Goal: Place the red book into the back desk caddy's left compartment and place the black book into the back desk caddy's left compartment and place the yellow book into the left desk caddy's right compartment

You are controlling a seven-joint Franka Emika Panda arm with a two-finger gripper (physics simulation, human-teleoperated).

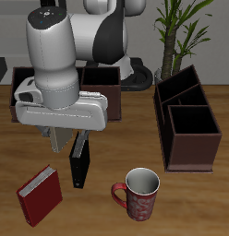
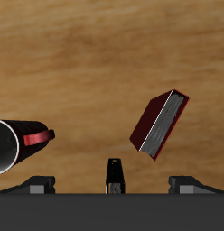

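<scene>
— Where do your three books sit?

— Your red book (image 1: pixel 41 194) stands upright on the table (image 1: pixel 195 207) near its front edge, and it shows in the wrist view too (image 2: pixel 159 124), with the pale page edges visible. Your black book (image 1: pixel 80 163) stands upright just beside it, a little farther back; from the wrist camera you see only its thin end (image 2: pixel 114 175), between the two finger bases. I can't find the yellow book in either view.

— And the gripper?

— Your gripper (image 1: pixel 66 139) hangs right above the black book's top. The wrist view shows the fingers, and they are apart, not clamped on the book.

— The caddies?

— The back desk caddy (image 1: pixel 100 83) is behind your arm, mostly hidden by it. The left desk caddy (image 1: pixel 189 124) stands well apart from the books, its compartments dark inside. A red patterned mug (image 1: pixel 138 194) stands near the front edge, between the books and that caddy, and a potted plant (image 1: pixel 177 28) rises at the table's back.
</scene>
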